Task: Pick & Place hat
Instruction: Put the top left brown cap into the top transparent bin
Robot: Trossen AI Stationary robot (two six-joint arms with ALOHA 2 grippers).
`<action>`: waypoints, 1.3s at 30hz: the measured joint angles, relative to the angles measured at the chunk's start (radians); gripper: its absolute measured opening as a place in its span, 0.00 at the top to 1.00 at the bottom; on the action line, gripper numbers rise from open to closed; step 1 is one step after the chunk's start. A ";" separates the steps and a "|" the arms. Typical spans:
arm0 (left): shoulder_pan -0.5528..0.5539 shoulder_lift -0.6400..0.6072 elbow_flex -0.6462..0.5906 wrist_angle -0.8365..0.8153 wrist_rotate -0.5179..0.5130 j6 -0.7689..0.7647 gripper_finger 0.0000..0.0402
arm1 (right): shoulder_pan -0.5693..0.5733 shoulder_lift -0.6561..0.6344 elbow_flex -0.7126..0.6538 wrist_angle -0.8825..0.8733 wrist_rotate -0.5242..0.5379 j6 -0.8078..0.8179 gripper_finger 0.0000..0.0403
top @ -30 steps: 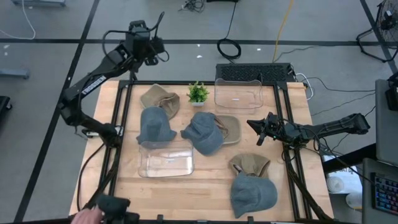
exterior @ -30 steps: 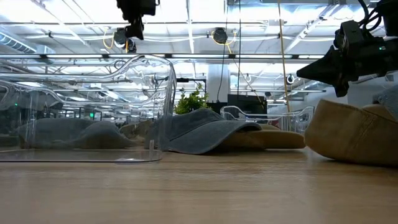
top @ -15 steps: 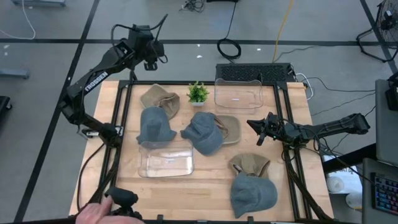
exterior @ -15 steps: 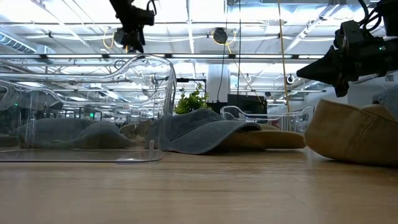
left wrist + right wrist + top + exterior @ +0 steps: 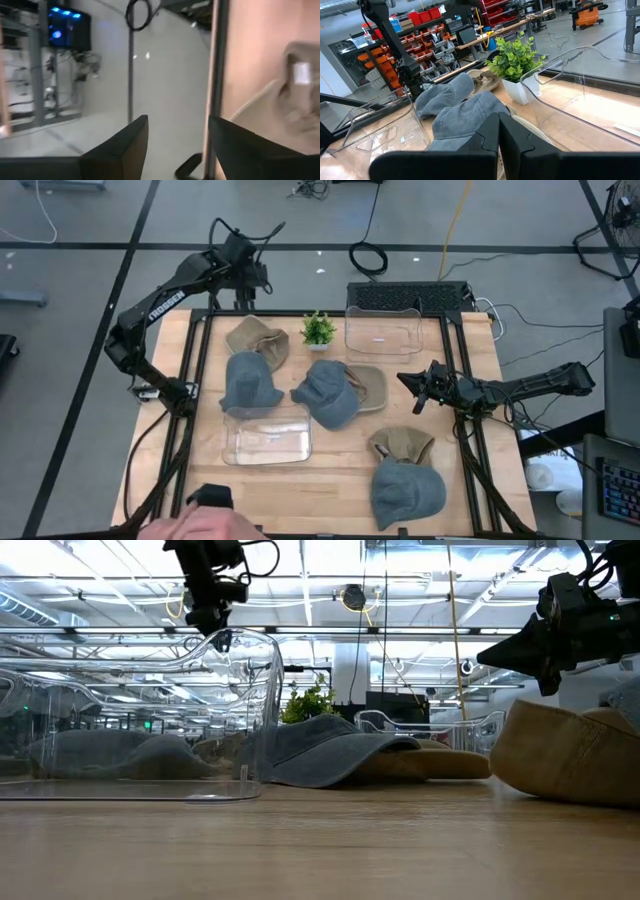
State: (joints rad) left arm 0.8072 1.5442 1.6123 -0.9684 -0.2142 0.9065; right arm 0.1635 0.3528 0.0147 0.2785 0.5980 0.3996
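On the wooden table point(image 5: 330, 470) lay six hats, three grey point(image 5: 247, 382) and three tan point(image 5: 255, 337), two clear bins point(image 5: 267, 439) and one potted plant point(image 5: 318, 330). Left gripper point(image 5: 246, 277) hung beyond the table's far edge, fingers point(image 5: 120, 147) apart, holding nothing. Right gripper point(image 5: 409, 382) hovered closed and empty beside the middle hats. A hand point(image 5: 205, 528) showed at the near edge.

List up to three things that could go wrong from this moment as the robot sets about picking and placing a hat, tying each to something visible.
1. The left end effector hangs beyond the table's far edge; coming down for the tan hat, it might clip the black frame rail.
2. Hats overlap: the grey cap lies on a tan cap, so one could drag the other.
3. A person's hand at the near edge could be struck.
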 joint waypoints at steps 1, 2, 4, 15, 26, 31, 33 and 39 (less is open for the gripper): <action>-0.001 0.005 0.000 -0.006 0.016 -0.009 0.47 | 0.000 0.000 0.000 0.000 0.000 0.000 1.00; 0.000 0.013 0.000 -0.019 0.027 -0.017 0.48 | 0.000 0.000 0.000 0.000 0.000 0.000 1.00; 0.001 0.035 0.000 -0.036 0.041 -0.027 0.48 | 0.000 0.000 0.000 0.000 0.000 0.000 1.00; 0.007 0.175 0.000 -0.077 0.102 -0.027 0.32 | 0.000 0.000 0.000 0.000 0.000 0.000 1.00; 0.046 0.319 0.000 -0.129 0.197 -0.018 0.22 | 0.000 0.000 0.000 0.000 0.000 0.000 1.00; 0.046 0.381 0.000 -0.163 0.198 -0.034 0.23 | 0.000 0.000 0.000 0.000 0.000 0.000 1.00; 0.046 0.400 0.000 -0.164 0.197 -0.029 0.23 | 0.000 0.000 0.000 0.000 0.000 0.000 1.00; 0.048 0.457 0.000 -0.178 0.225 -0.030 0.22 | 0.000 0.000 0.000 0.000 0.000 0.000 1.00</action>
State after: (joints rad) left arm 0.8553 2.0015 1.6127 -1.1466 0.0110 0.8767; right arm 0.1634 0.3529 0.0147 0.2787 0.5980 0.3996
